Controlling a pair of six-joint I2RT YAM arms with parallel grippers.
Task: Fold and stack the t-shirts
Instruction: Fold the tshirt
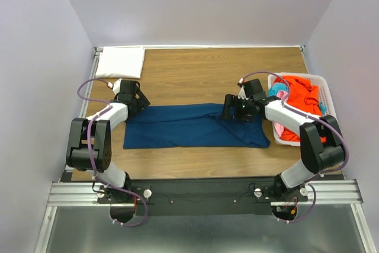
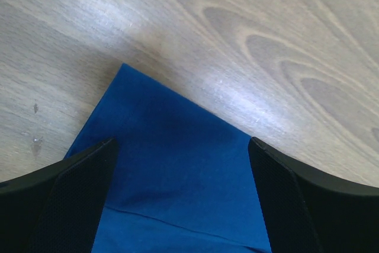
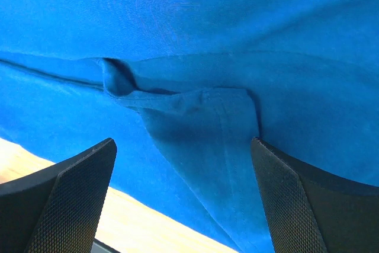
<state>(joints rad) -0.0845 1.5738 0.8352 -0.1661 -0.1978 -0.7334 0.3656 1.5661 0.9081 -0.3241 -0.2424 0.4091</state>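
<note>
A wood-grain table [image 1: 195,69] fills the floor of a pale-walled enclosure, two black-and-white arms reaching in from its near edge. The navy blue t-shirt [image 1: 189,125] lies flat across the middle of the table, folded into a long band that runs from one arm to the other. The left gripper [image 1: 140,103] hangs over the shirt's far left corner with its jaws spread wide and nothing in them; its wrist camera shows that corner lying on bare wood between the two black fingers [image 2: 77,199]. The right gripper [image 1: 228,113] hangs over the right part of the shirt near its far edge, jaws likewise wide apart and empty, a folded-over flap with a stitched seam lying between them. Whether either set of fingertips touches the cloth cannot be told. A folded white t-shirt [image 1: 120,62] sits in the far left corner of the table. At the right edge, a white slatted basket [image 1: 327,96] holds a crumpled orange t-shirt [image 1: 299,96], with a bit of teal cloth [image 1: 276,93] at its left side.
</note>
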